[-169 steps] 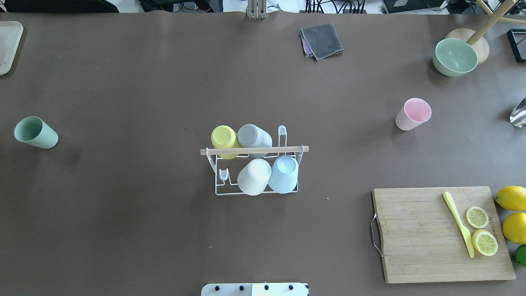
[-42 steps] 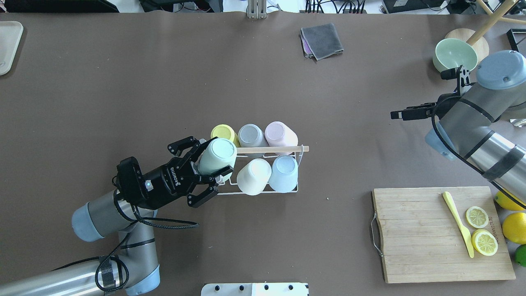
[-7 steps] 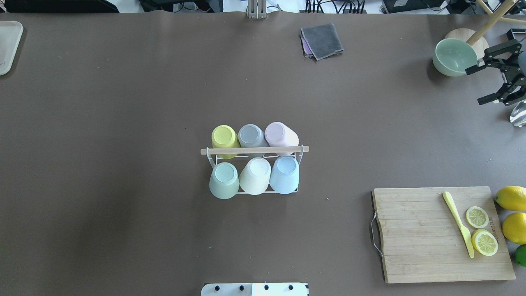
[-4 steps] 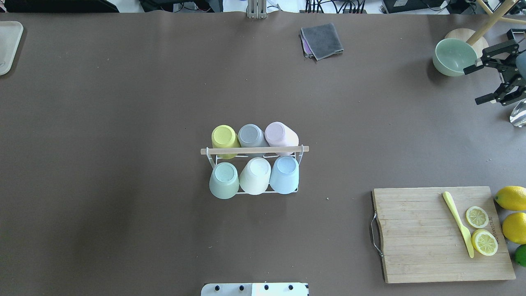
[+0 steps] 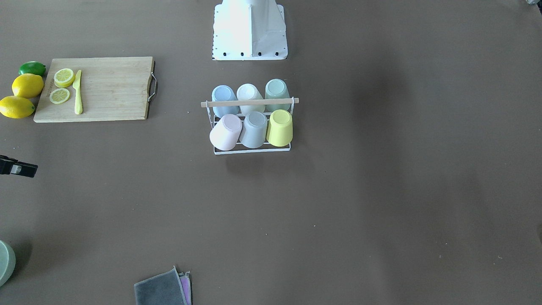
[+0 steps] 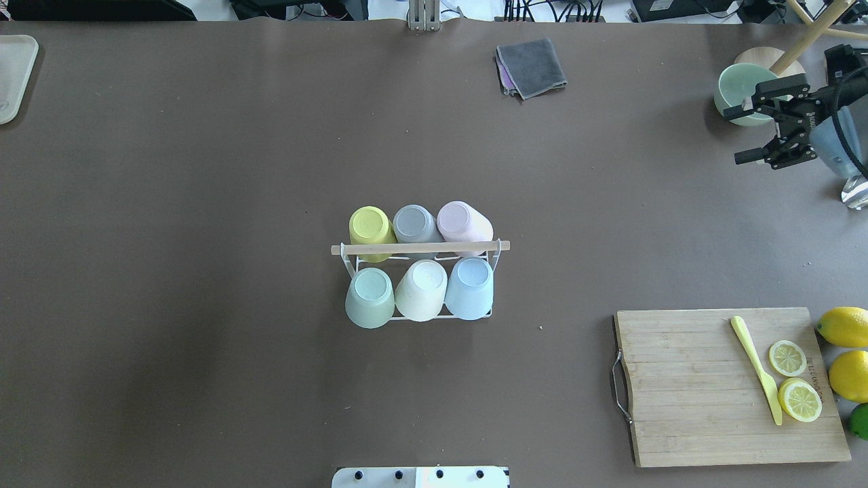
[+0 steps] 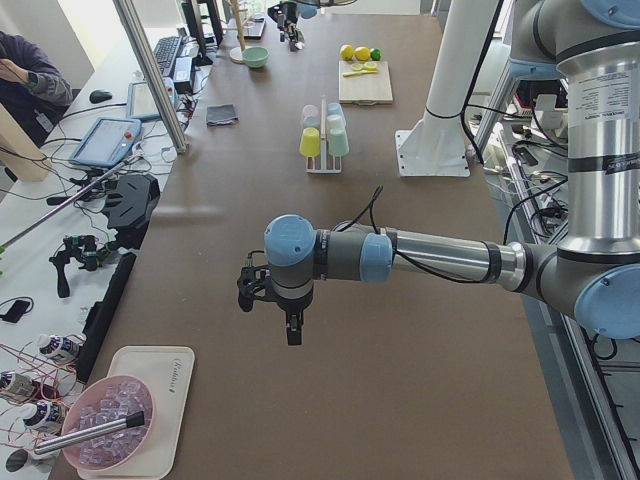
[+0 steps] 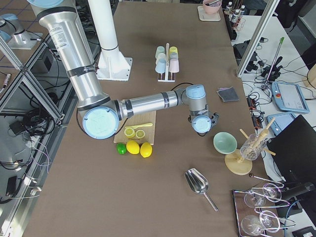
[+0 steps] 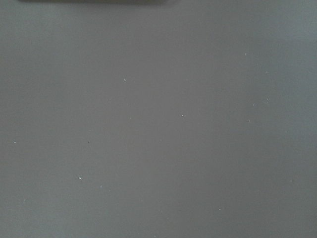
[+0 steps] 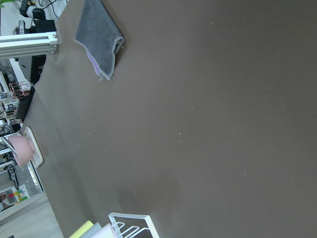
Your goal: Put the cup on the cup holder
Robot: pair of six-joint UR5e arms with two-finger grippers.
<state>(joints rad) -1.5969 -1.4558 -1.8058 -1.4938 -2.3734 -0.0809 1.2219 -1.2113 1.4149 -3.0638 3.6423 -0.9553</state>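
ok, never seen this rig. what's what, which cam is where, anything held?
Two robot arms at a brown table, each ending in a two-finger claw. Six cameras: one above and behind the robot, one facing it from across the table, one at each table end, one on each wrist. Mid-table the white wire cup holder carries six upturned cups. Also: a cutting board with lemon slices and a yellow knife, whole lemons, a grey cloth, a green bowl. The right claw hangs open and empty near the bowl. The left claw shows only in the left-end view, over bare table; it's empty, but open or shut, can't tell.
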